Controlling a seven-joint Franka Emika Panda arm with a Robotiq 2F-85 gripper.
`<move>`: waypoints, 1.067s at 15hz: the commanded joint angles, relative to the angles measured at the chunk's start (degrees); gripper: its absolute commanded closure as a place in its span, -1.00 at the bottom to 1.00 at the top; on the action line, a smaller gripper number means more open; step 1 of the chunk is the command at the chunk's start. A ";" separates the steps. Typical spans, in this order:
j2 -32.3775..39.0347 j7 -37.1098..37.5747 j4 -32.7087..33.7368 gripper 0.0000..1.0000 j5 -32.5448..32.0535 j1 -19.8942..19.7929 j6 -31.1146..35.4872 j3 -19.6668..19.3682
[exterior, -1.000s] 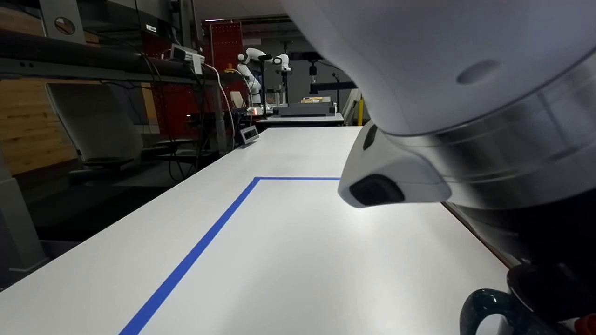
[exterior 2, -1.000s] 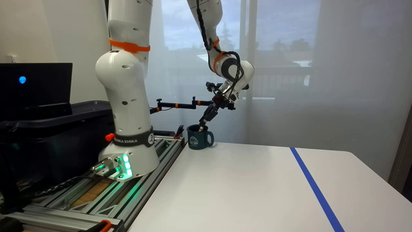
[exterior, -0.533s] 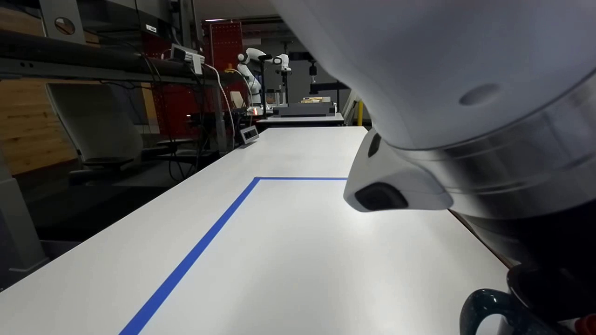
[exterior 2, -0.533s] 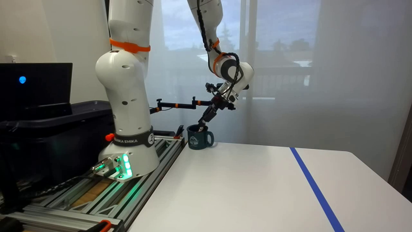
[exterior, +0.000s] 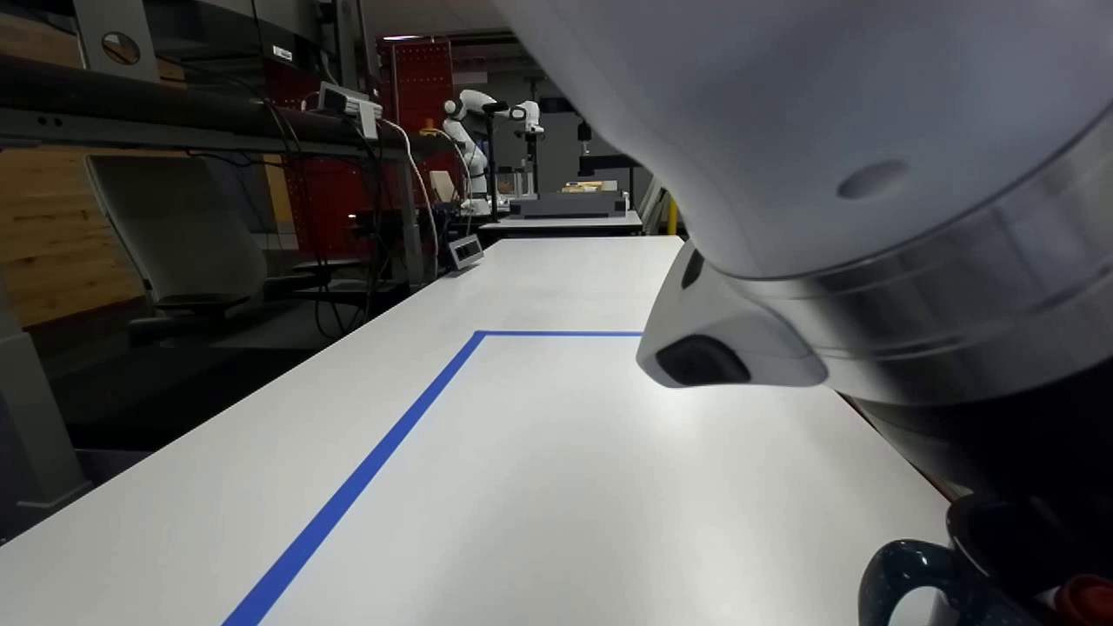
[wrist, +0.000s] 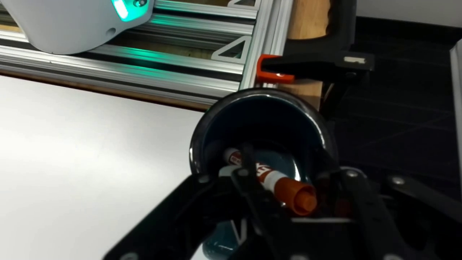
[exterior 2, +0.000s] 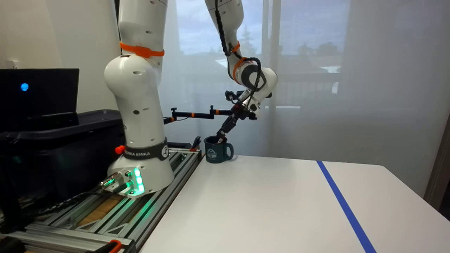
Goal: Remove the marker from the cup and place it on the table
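Note:
The marker (wrist: 271, 179), dark red and white with an orange-red capped end, leans slantwise in the cup (wrist: 202, 144) in the wrist view. Its red end (exterior: 1087, 600) also shows at the lower right corner of an exterior view. The cup is a dark teal mug (exterior 2: 215, 156) standing upright at the table's corner by the robot base. My gripper (wrist: 286, 156) points down into the cup mouth, with its fingers apart on either side of the marker. The left finger hides part of the marker. The white table (exterior 2: 267, 200) carries blue tape (exterior 2: 344, 203).
An aluminium frame (wrist: 173, 72) and the robot base (exterior 2: 140, 172) border the table beside the cup. A black clamp with an orange end (wrist: 276, 68) sits right behind the cup in the wrist view. A black camera arm (exterior 2: 193, 115) stands behind.
My arm has shifted slightly, and the gripper sits about as low in the cup as before. The marker's red end has shifted slightly up and left in an exterior view. The cup has not moved.

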 commanded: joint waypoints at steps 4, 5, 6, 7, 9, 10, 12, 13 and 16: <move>-1.91 0.06 -1.06 0.06 -0.03 -0.15 0.70 -1.19; -1.92 -0.18 -1.03 0.10 -0.38 -0.31 1.07 -1.48; -1.70 -0.15 -0.83 0.09 -0.73 -0.46 1.00 -1.76; -1.60 -0.50 -0.76 0.14 -0.92 -0.61 1.25 -2.01; -1.50 -0.73 -0.83 0.19 -1.23 -0.87 1.64 -2.47; -1.54 -0.97 -0.91 0.18 -1.27 -0.99 1.94 -2.66; -1.59 -1.20 -1.03 0.19 -1.36 -1.14 2.12 -3.01; -1.59 -1.28 -1.05 0.22 -1.36 -1.19 2.12 -3.10; -1.59 -1.76 -1.00 0.23 -1.28 -1.26 2.08 -3.21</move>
